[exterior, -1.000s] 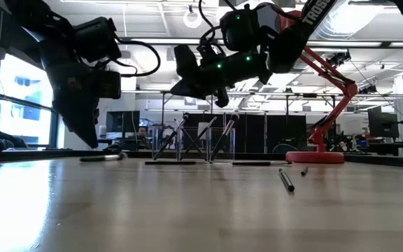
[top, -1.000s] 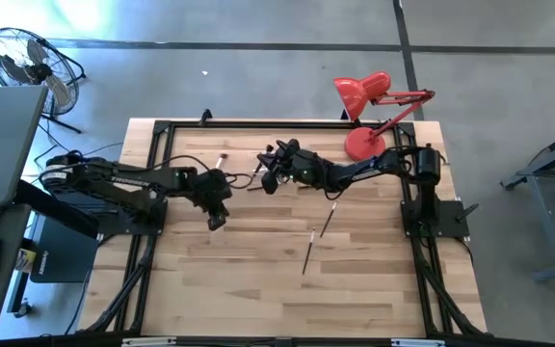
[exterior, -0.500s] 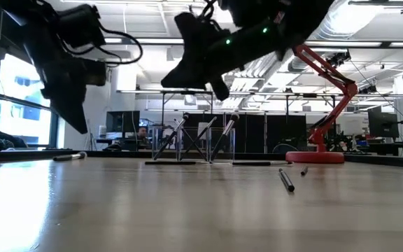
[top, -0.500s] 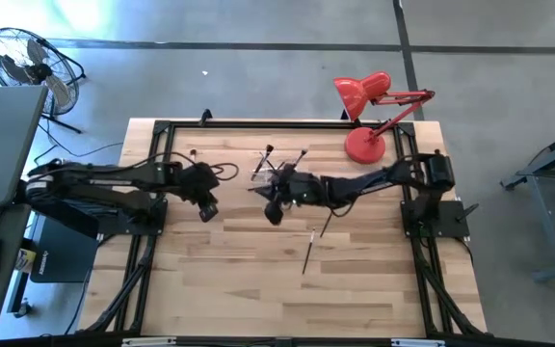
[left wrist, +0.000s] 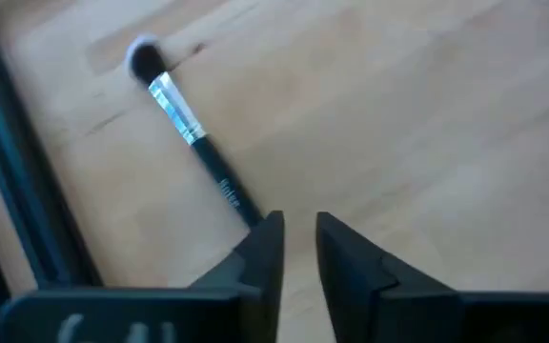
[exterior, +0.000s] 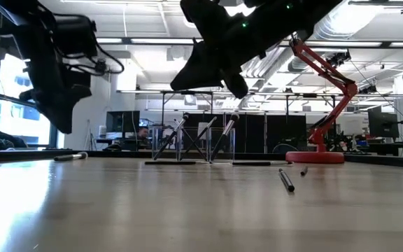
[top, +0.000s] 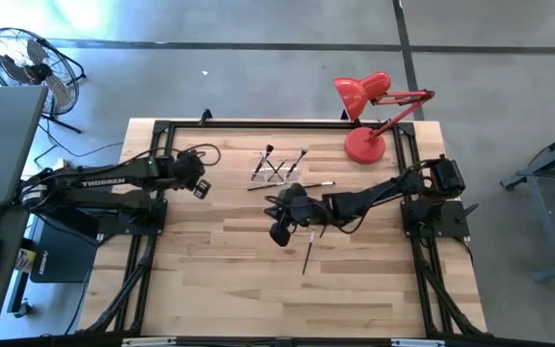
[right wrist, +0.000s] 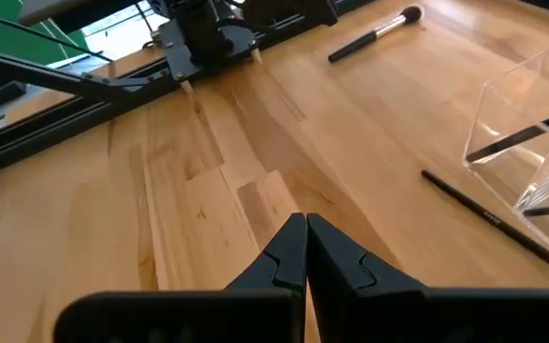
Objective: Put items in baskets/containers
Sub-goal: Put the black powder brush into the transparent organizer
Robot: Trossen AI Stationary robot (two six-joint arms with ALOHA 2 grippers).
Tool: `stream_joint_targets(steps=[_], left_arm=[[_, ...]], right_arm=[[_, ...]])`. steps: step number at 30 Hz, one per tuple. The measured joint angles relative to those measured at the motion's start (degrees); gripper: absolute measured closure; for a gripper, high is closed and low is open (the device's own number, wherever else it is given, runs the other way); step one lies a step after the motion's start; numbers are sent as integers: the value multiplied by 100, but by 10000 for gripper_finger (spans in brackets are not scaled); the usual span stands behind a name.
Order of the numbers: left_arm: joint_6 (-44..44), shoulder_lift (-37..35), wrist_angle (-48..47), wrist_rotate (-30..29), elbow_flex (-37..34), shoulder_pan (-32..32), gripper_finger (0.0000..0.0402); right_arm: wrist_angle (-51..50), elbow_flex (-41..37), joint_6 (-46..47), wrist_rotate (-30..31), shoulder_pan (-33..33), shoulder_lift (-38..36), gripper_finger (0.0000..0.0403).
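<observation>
A clear holder (top: 279,166) stands far of the table's middle, with several dark brushes (exterior: 177,136) leaning crossed inside it. Loose brushes lie on the wood: two (top: 310,253) near the middle, two (top: 318,185) beside the holder, and one (left wrist: 193,143) at the far left. My left gripper (left wrist: 298,233) hovers above this last brush's handle end, fingers slightly apart, clear of the table. My right gripper (right wrist: 305,229) is shut and empty. In the high view the right gripper (top: 279,232) hangs over the middle, on the holder's near side.
A red desk lamp (top: 364,145) stands with its round base at the far right corner. A black frame (top: 162,130) runs along the table's edges. The near half of the table (top: 258,299) is bare wood but for a loose brush.
My right gripper has drawn back from the holder toward the near edge and tipped further down. My left gripper has gone toward the far left corner, risen a little and turned. The loose brush at the far left has slid toward the left edge.
</observation>
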Motion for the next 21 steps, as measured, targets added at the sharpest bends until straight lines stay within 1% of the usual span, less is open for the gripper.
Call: stream_joint_targets(steps=[6, 10, 13, 17, 21], left_arm=[[186, 535, 121, 103, 0, 1009, 264], [342, 898, 437, 342, 0, 1573, 233], [350, 1173, 721, 470, 0, 1906, 222], [419, 1443, 1121, 582, 0, 2258, 220], [494, 1715, 1584, 907, 3, 2529, 220]], right_arm=[[-51, 0, 129, 24, 100, 0, 402], [-186, 0, 180, 20, 177, 0, 403], [-271, 0, 258, 18, 243, 0, 403], [-372, -2, 441, 20, 331, 0, 403], [-526, -4, 482, 15, 424, -2, 402]])
